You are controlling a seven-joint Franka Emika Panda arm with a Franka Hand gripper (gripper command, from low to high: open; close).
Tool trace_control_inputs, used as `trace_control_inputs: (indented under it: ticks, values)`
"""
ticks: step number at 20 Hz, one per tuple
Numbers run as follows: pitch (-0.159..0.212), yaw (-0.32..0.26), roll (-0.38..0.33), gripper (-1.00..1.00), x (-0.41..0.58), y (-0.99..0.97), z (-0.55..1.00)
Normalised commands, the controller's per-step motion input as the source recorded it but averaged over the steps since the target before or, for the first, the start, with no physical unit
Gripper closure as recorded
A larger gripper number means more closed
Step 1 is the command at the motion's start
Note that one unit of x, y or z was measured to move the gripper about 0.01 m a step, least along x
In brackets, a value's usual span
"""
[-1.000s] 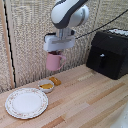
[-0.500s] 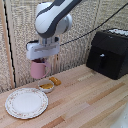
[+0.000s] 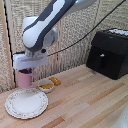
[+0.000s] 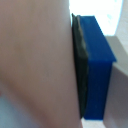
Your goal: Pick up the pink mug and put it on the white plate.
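In the exterior view my gripper (image 3: 27, 71), a white boxy block, is shut on the pink mug (image 3: 25, 79) and holds it upright in the air. The mug hangs just above the far edge of the white platter (image 3: 26, 103), which lies on the wooden table at the exterior view's left. The mug does not touch the platter. In the wrist view the pink mug wall (image 4: 35, 60) fills most of the picture, pressed against a dark-blue fingertip (image 4: 95, 70).
A small white bowl with yellow contents (image 3: 47, 86) sits close beside the mug, toward the exterior view's right. An orange-yellow item (image 3: 55, 80) lies behind it. A black box-shaped appliance (image 3: 109, 52) stands at the back right. A wall panel lies behind.
My gripper has carried the pink mug toward the exterior view's left and lower, from over the small bowl to over the platter's far edge.
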Motion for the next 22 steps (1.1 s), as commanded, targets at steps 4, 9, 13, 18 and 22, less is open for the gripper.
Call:
trace_control_inputs:
  ticks: [4,9,13,18,22]
  values:
    - [0.0,0.01,-0.098,1.0,0.153,0.2,-0.45]
    - [0.0,0.017,-0.097,1.0,0.204,0.17,-0.45]
    - [0.003,0.011,-0.07,1.0,0.095,0.2,-0.22]
    - [0.007,0.002,-0.012,-1.0,0.0,0.14,0.0]
    - [0.021,0.015,0.0,-1.0,0.013,0.02,0.26]
